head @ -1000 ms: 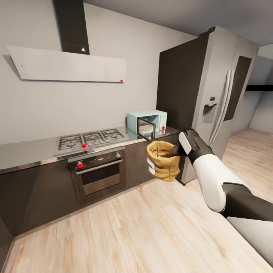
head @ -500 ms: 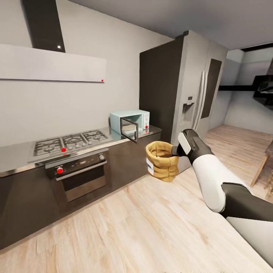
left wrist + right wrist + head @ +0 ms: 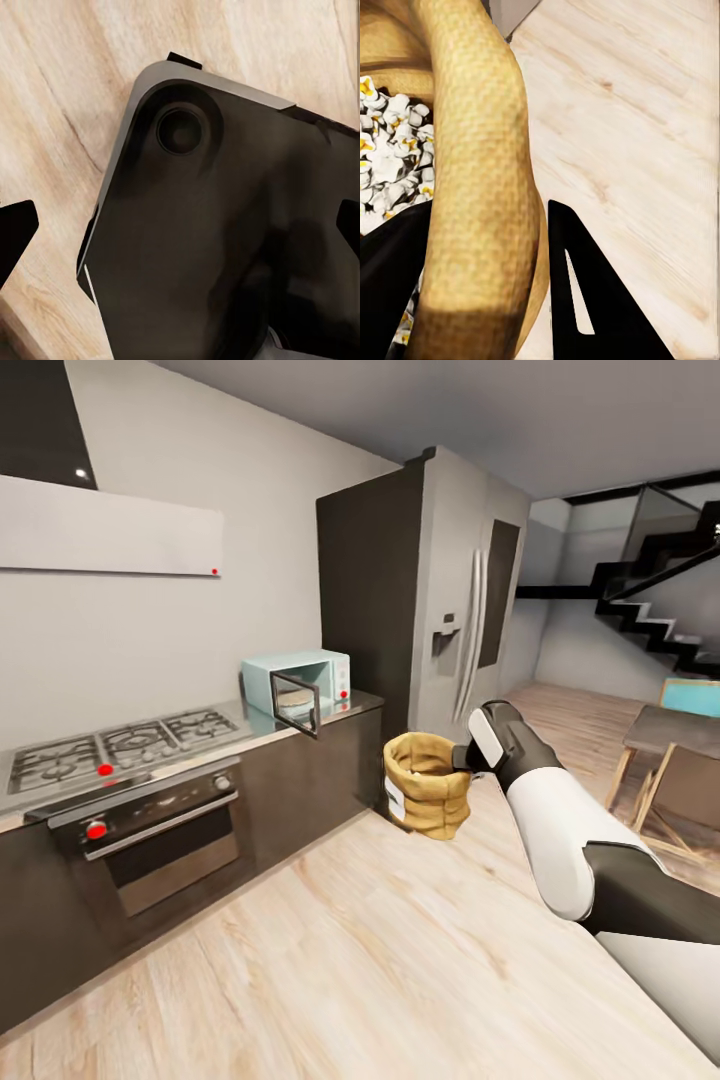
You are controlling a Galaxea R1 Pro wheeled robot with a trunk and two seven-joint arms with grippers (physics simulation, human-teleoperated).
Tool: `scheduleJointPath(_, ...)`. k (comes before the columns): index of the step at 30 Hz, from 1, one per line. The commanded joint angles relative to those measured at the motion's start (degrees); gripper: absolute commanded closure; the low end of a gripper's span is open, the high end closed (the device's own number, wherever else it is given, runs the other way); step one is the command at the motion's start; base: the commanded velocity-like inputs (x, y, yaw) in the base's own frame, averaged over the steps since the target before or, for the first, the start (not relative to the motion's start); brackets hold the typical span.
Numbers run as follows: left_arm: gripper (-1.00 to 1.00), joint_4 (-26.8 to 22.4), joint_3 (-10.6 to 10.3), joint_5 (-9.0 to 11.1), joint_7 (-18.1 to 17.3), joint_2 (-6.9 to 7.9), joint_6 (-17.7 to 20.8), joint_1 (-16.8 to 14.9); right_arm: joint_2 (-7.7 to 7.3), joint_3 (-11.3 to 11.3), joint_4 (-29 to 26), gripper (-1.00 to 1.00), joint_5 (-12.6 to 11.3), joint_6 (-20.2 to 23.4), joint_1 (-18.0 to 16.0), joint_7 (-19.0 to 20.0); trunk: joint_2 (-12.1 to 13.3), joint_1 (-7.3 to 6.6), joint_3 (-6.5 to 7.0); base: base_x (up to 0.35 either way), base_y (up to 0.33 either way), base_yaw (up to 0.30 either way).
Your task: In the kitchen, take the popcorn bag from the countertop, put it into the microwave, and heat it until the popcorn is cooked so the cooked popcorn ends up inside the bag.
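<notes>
countertop [image 3: 300,732]: long reflective grey slab running along the wall, above dark glossy cabinet fronts
microwave [image 3: 297,682]: pale mint-blue box standing on the countertop near its right end, door swung open toward the room
gas hob [image 3: 110,745]: grey, with black grates and a red knob, set into the countertop left of the microwave
floor [image 3: 380,950]: light wood planks, meeting the foot of the cabinets

Dark robot base [image 3: 225,247] over wood floor [image 3: 67,90]
</notes>
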Motion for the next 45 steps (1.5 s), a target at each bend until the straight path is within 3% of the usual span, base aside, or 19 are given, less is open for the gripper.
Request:
scheduleJointPath(1, -1.00, -0.04, 0.01, 0.29, -0.09, 0.01, -0.10, 0.02, 0.07, -0.25, -0.04, 1.00, -0.61, 0.02, -0.05, -0.60, -0.04, 0.00, -0.07, 0.000, 0.000, -0.287)
scheduleJointPath(11, -1.00, -0.04, 0.01, 0.29, -0.09, 0.02, -0.10, 0.01, 0.00, -0.35, -0.05, 1.00, -0.66, 0.02, -0.05, -0.35, -0.04, 0.00, -0.07, 0.000, 0.000, -0.270)
scheduleJointPath(35, -1.00, -0.04, 0.11, 0.33, -0.09, -0.02, -0.09, 0.02, 0.20, -0.37, 0.05, 1.00, -0.76, 0.02, -0.05, -0.34, -0.04, 0.00, -0.07, 0.002, 0.000, -0.006)
scheduleJointPath(45, -1.00, 0.04, 0.01, 0.29, -0.09, 0.01, 0.70, 0.02, 0.34, -0.37, 0.05, 1.00, -0.79, 0.02, -0.05, -0.51, -0.04, 0.00, -0.07, 0.311, 0.000, 0.000)
